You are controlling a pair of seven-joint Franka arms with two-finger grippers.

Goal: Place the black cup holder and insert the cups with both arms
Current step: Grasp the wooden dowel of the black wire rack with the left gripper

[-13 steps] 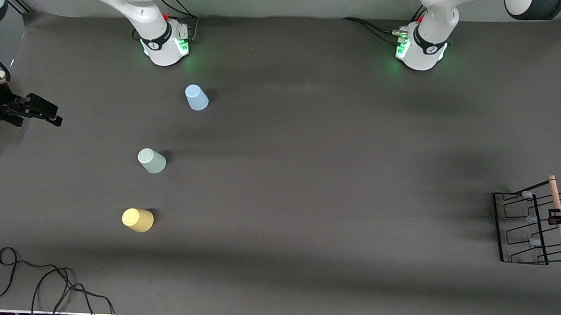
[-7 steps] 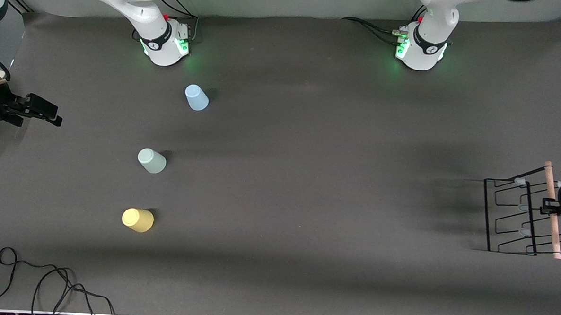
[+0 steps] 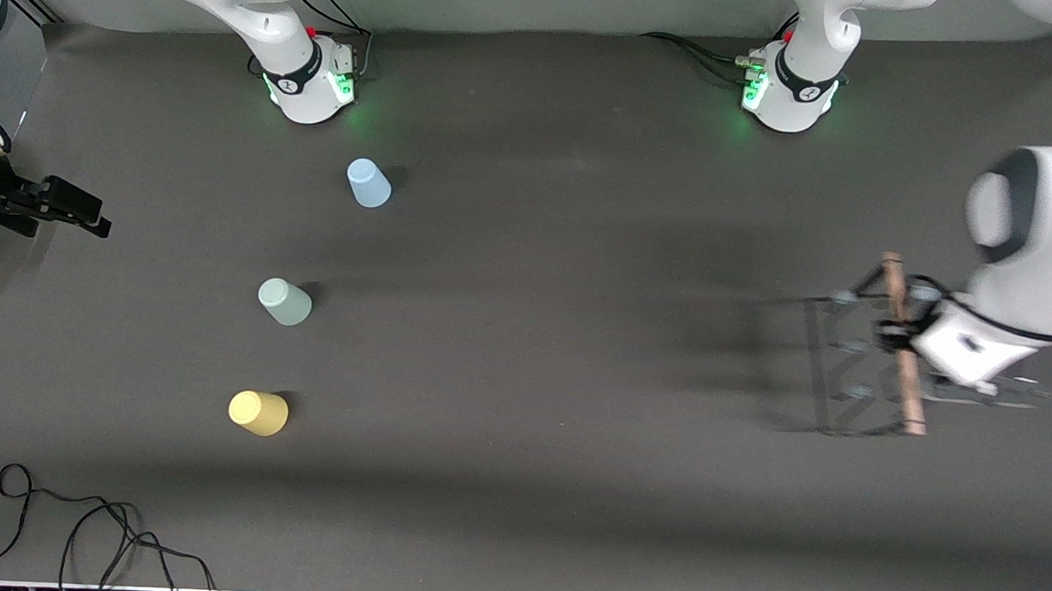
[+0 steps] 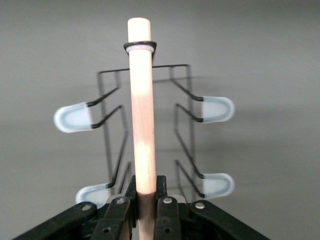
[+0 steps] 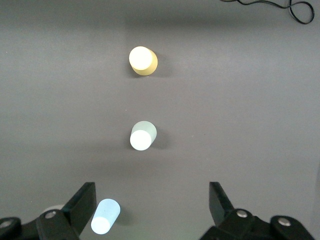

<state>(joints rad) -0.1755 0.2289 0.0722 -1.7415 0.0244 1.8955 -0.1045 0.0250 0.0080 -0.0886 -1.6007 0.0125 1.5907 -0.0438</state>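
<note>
The black wire cup holder (image 3: 851, 363), with a light wooden rod handle (image 4: 141, 115) and pale-tipped pegs, is hanging in the air over the left arm's end of the counter, the left claw (image 4: 145, 207) gripping its handle. Three cups are standing upside down in a row toward the right arm's end: the light blue cup (image 3: 368, 183) farthest from the front camera, the pale green cup (image 3: 284, 302) in the middle, the yellow cup (image 3: 258, 413) nearest.

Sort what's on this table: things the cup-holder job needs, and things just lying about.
Needed:
black cup holder, held up by its wooden handle in the shut left gripper
light blue cup
pale green cup
yellow cup
right gripper, open, waiting

Lying about:
loose black cable
</note>
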